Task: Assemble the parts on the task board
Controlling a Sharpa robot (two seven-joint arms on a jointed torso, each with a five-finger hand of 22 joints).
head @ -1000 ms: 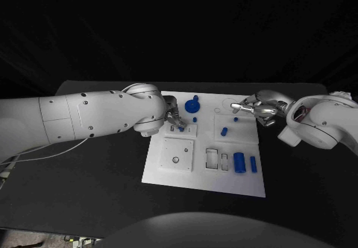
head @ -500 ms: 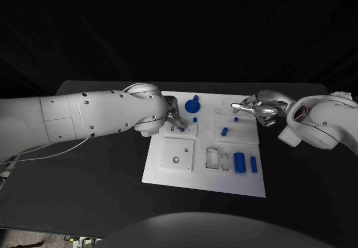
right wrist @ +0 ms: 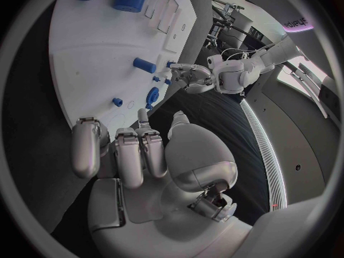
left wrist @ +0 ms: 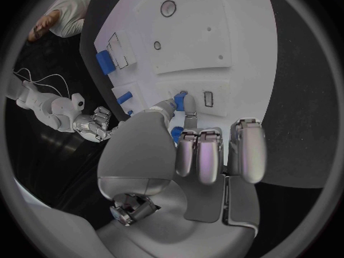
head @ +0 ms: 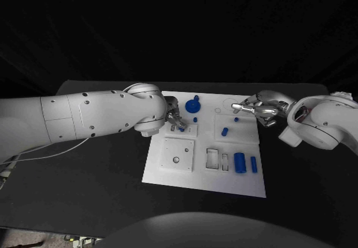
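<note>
The white task board (head: 200,173) lies in the middle of the table. My left hand (head: 175,120) hovers over its far left part and pinches a small blue part (left wrist: 180,102) between thumb and finger, just above a small white plate with a slot (left wrist: 208,99). My right hand (head: 257,110) hangs over the board's far right corner, fingers (right wrist: 132,152) curled in with nothing in them. On the board sit a round blue knob (head: 193,107), two small blue pegs (head: 195,119) (head: 236,119), a short blue cylinder (head: 224,132), a thick blue cylinder (head: 239,161) and a thin blue bar (head: 253,164).
A square white plate with a hole (head: 177,154) and two empty rectangular slots (head: 217,159) lie on the board's near half. Black table (head: 89,186) surrounds the board. A thin cable (head: 45,152) trails off at the left.
</note>
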